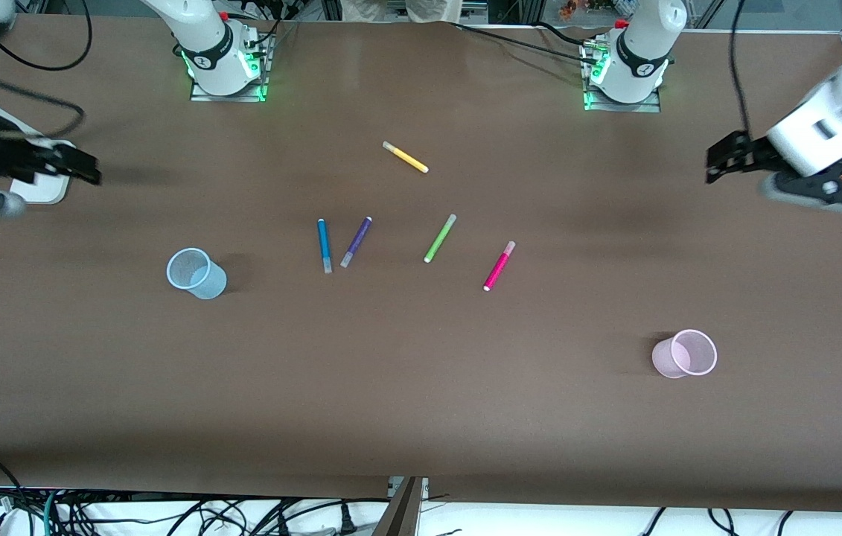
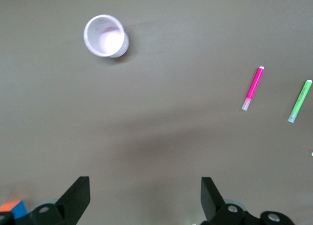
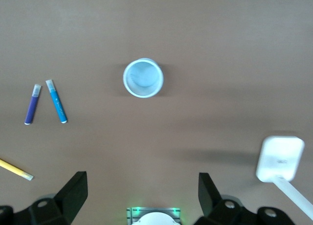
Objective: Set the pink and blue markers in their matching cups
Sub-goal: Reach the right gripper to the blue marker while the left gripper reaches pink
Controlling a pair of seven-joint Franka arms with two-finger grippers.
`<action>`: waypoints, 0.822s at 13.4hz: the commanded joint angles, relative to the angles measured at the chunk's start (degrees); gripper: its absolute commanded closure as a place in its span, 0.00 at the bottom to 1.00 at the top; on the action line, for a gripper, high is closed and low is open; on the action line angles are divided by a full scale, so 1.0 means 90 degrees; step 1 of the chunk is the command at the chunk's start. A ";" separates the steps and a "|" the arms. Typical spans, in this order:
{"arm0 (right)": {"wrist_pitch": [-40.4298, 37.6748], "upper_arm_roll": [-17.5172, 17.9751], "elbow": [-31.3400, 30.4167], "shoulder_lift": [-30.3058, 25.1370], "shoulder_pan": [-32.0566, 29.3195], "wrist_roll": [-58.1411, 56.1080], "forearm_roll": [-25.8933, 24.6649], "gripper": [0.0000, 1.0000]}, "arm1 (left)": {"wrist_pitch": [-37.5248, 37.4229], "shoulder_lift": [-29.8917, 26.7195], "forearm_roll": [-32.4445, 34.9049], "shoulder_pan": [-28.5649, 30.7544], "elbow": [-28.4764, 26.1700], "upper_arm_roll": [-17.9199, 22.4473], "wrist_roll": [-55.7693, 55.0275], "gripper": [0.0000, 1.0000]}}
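Note:
The pink marker [image 1: 499,266] lies flat mid-table and also shows in the left wrist view [image 2: 253,88]. The blue marker [image 1: 324,245] lies beside a purple one and shows in the right wrist view [image 3: 56,101]. The light blue cup [image 1: 196,273] stands upright toward the right arm's end [image 3: 143,78]. The light pink cup [image 1: 685,353] stands upright toward the left arm's end, nearer the front camera [image 2: 105,35]. My left gripper [image 1: 718,160] [image 2: 145,195] hangs open and empty over bare table at its end. My right gripper [image 1: 85,167] [image 3: 142,193] hangs open and empty at its end.
A purple marker [image 1: 356,242] [image 3: 32,104], a green marker [image 1: 440,238] [image 2: 299,101] and a yellow marker [image 1: 405,157] [image 3: 16,170] lie among the task's pens. A white flat device [image 1: 41,190] [image 3: 279,158] with a rigid stem sits under the right gripper.

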 commanded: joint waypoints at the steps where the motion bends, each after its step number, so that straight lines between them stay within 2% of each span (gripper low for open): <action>1: 0.0154 0.0012 0.0122 0.0775 0.0236 0.0052 0.0185 0.00 | 0.1070 0.0047 -0.0042 -0.0278 -0.0856 -0.0080 -0.0049 0.00; 3: 0.0495 0.0013 0.0122 0.1283 0.0568 0.0061 0.0176 0.00 | 0.1764 0.0485 -0.0081 -0.0474 -0.1054 -0.0168 -0.0107 0.00; 8: 0.1793 0.0013 0.0034 0.2397 0.1330 0.0061 0.0225 0.00 | 0.2957 0.1706 -0.0101 -0.0709 -0.1064 -0.0587 -0.0468 0.00; 11: 0.2291 0.0013 0.0005 0.2915 0.1798 0.0100 0.0321 0.00 | 0.4340 0.2253 -0.0014 -0.0874 -0.1579 -0.1006 -0.1616 0.00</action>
